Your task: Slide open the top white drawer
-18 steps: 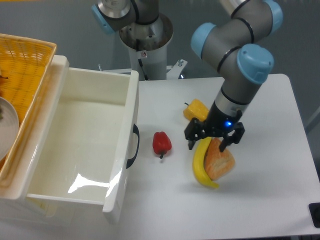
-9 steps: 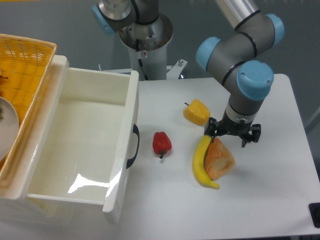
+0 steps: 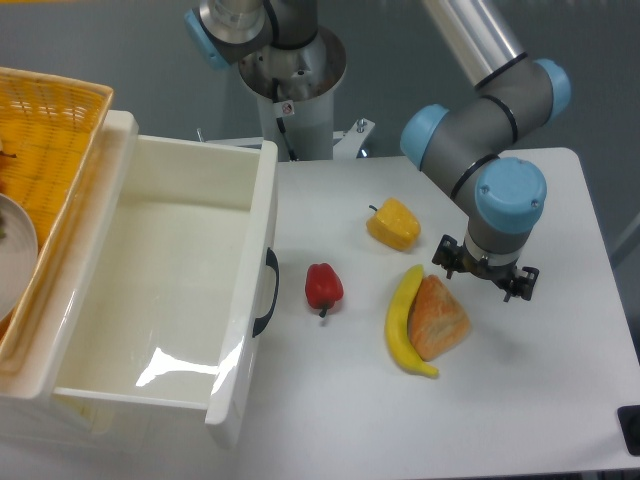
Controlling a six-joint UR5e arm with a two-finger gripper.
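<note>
A: Where does the top white drawer (image 3: 165, 290) lie?
B: At the table's left, already slid well out, long axis front to back, black handle (image 3: 268, 292) facing right

A: And the gripper (image 3: 486, 280)?
B: Well apart to the drawer's right, fingers spread, holding nothing

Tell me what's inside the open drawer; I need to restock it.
The drawer shows only bare white floor and glare. Its back edge under the basket is hidden.
</note>
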